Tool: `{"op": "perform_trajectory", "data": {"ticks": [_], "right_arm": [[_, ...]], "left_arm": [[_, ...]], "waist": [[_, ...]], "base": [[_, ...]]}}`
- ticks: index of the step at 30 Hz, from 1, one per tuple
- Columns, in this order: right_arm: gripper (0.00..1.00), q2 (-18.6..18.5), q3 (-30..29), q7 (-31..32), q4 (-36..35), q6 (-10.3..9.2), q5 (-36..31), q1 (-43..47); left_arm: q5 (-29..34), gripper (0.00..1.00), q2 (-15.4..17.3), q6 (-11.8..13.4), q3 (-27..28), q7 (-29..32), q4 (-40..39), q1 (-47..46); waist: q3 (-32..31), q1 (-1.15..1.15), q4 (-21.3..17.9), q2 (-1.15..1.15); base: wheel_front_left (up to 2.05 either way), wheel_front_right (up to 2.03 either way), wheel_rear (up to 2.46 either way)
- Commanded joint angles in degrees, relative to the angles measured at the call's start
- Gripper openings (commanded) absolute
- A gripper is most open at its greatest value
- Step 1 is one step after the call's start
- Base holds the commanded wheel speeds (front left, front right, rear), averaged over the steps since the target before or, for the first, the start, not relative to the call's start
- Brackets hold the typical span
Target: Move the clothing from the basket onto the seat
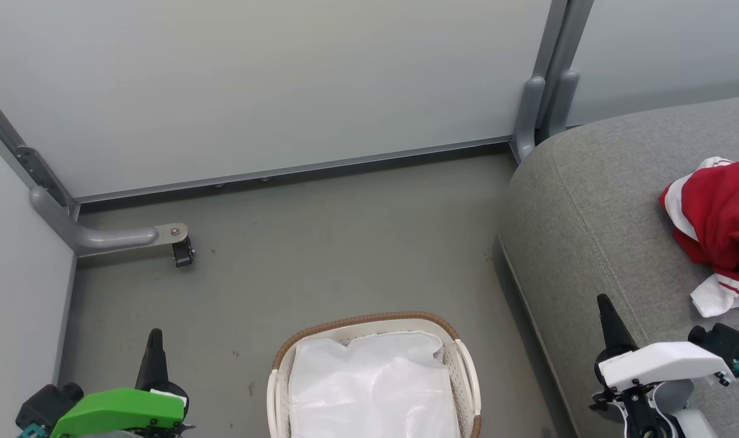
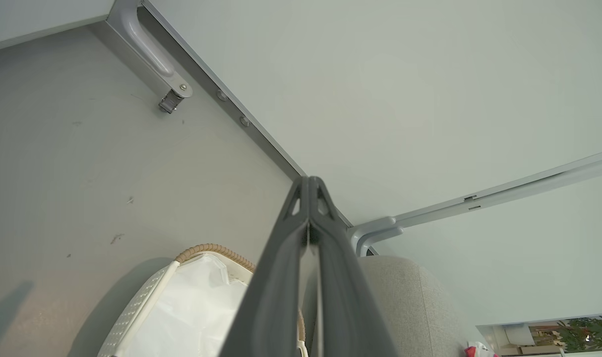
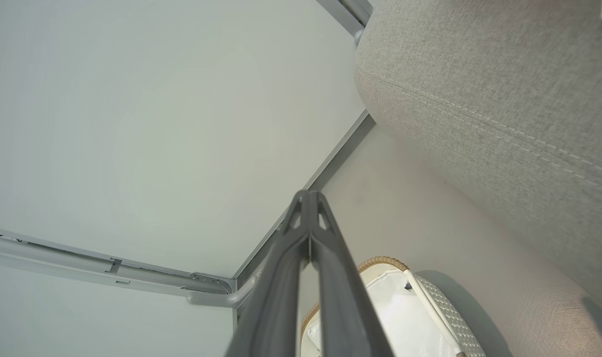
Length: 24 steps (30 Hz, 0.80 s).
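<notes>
Red clothing [image 1: 716, 213] lies bunched on grey seat [image 1: 588, 207], forward-right of right gripper [image 1: 607, 313], the nearer arm | basket [image 1: 369, 320] holds white liner [image 1: 369, 383] | left gripper [image 1: 154, 344] and right: fingers pressed together, empty | transfer looks complete

The seat [image 1: 588, 201] is grey woven cloth, a bit rough and bumpy, with a line of stitches along it. The clothing [image 1: 719, 207] is red cloth with white trim, soft and crumpled. The basket [image 1: 369, 321] is white plastic full of tiny holes, and its rim is brown and woven. The liner sheet [image 1: 369, 383] is thin white plastic, crinkly and a little shiny. The floor [image 1: 321, 243] is grey and dull, with small dark marks. The wall panels [image 1: 272, 79] are pale, smooth and not shiny. The rails [image 1: 296, 167] look like grey metal. The long fingers of the left gripper [image 2: 310, 182] and the right gripper [image 3: 308, 194] look like dull dark plastic. The green cover [image 1: 123, 407] is shiny plastic.
</notes>
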Motion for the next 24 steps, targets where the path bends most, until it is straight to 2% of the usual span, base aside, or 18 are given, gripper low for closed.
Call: {"op": "perform_trajectory", "data": {"ticks": [1,24], "right_arm": [[0.0,-0.34,-0.39,0.48,-0.94,-0.02,1.74,-0.47],[0.0,-0.42,-2.09,4.02,-2.52,-0.03,14.53,-0.39]], "left_arm": [[-1.49,0.0,0.34,-0.2,0.32,0.48,-0.86,-1.71],[-13.63,0.0,0.43,-0.76,1.64,4.07,-2.28,-2.99]], "waist": [[-0.01,0.0,0.01,0.0],[-0.23,0.0,0.2,0.0]], "base": [[0.0,0.0,0.0],[0.0,0.0,0.0]]}}
